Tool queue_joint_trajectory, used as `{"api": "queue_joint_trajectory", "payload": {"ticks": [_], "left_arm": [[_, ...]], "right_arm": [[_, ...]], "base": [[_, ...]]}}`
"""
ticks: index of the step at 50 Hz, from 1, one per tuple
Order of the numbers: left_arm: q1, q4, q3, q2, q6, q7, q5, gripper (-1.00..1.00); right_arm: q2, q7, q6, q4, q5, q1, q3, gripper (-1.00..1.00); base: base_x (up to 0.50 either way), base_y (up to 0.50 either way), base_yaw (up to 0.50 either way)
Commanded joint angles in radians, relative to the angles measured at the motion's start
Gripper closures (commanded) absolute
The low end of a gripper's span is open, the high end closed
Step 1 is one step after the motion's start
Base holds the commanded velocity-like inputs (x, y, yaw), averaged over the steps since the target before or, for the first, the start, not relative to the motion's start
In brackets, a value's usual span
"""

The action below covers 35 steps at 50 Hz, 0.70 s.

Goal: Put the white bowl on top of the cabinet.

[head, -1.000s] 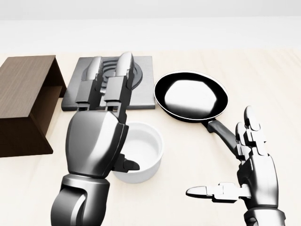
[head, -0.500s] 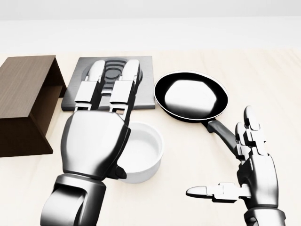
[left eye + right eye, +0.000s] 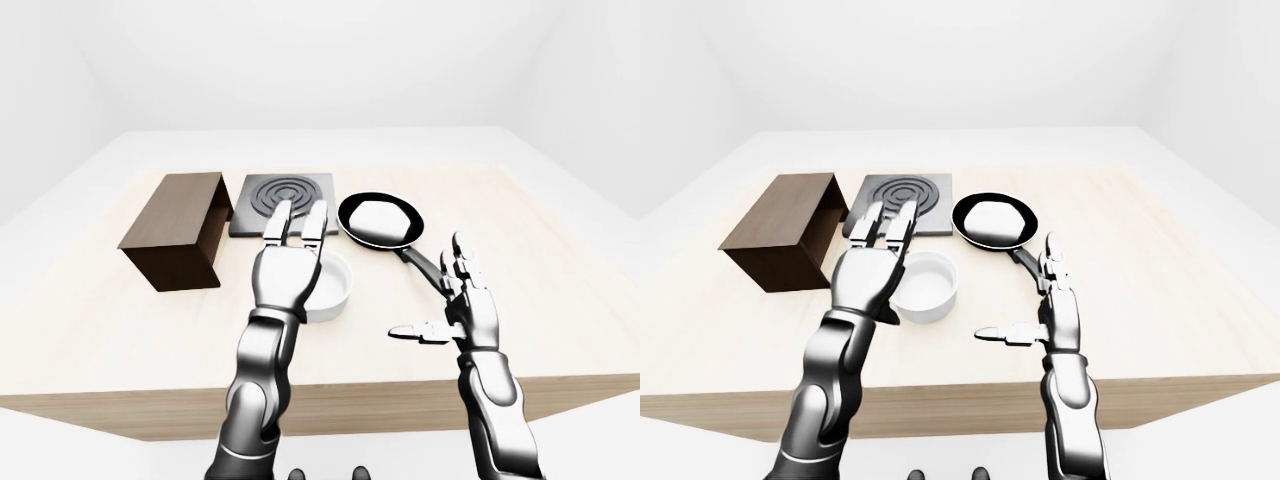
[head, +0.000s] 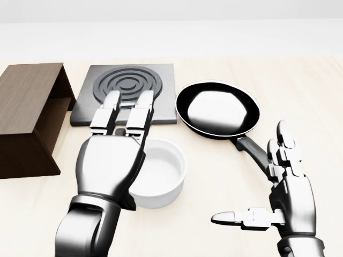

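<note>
The white bowl (image 4: 162,174) sits on the wooden table, in the lower middle of the head view. My left hand (image 4: 115,155) hovers over the bowl's left side, fingers stretched out flat and open, covering part of the rim. The dark brown cabinet (image 4: 27,115) lies to the left of the bowl, its open side facing right. My right hand (image 4: 273,206) is open and empty at the lower right, fingers up and thumb pointing left.
A black frying pan (image 4: 217,110) lies right of the bowl, its handle (image 4: 256,151) running toward my right hand. A grey hotplate (image 4: 128,91) with ring marks sits above the bowl. The table's near edge (image 3: 330,400) shows in the left-eye view.
My left hand has drawn back down and toward me over the bowl, uncovering the hotplate's rings. The bowl and my right hand have not moved.
</note>
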Motion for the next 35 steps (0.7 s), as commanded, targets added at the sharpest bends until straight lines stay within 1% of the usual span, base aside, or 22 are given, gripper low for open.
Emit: {"api": "queue_joint_trajectory", "payload": {"ticks": [1, 4, 16, 23, 24, 35], "left_arm": [[-0.028, 0.193, 0.050, 0.037, 0.000, 0.075, -0.046, -1.00], [-0.029, 0.215, 0.053, 0.043, 0.000, 0.091, -0.058, -1.00], [-0.017, 0.239, 0.040, 0.056, 0.000, 0.078, -0.033, -1.00], [-0.017, 0.243, 0.038, 0.053, 0.000, 0.079, -0.029, -1.00], [-0.014, 0.264, 0.030, 0.049, 0.000, 0.093, -0.024, -1.00], [-0.011, 0.289, 0.018, 0.040, 0.000, 0.109, -0.024, -1.00]], "right_arm": [[0.000, -0.001, -0.003, 0.005, -0.002, -0.002, 0.001, -1.00], [-0.001, -0.001, -0.004, 0.006, -0.002, -0.003, 0.002, -1.00], [-0.002, -0.005, -0.004, 0.020, -0.003, -0.012, 0.003, -1.00], [-0.003, -0.004, -0.007, 0.021, -0.002, -0.013, 0.002, -1.00], [-0.003, -0.005, -0.007, 0.025, -0.002, -0.015, 0.002, -1.00], [-0.004, -0.004, -0.007, 0.024, 0.000, -0.016, -0.001, -1.00]], "base": [[0.00, 0.00, 0.00], [0.00, 0.00, 0.00], [0.00, 0.00, 0.00], [0.00, 0.00, 0.00], [0.00, 0.00, 0.00], [0.00, 0.00, 0.00]]}}
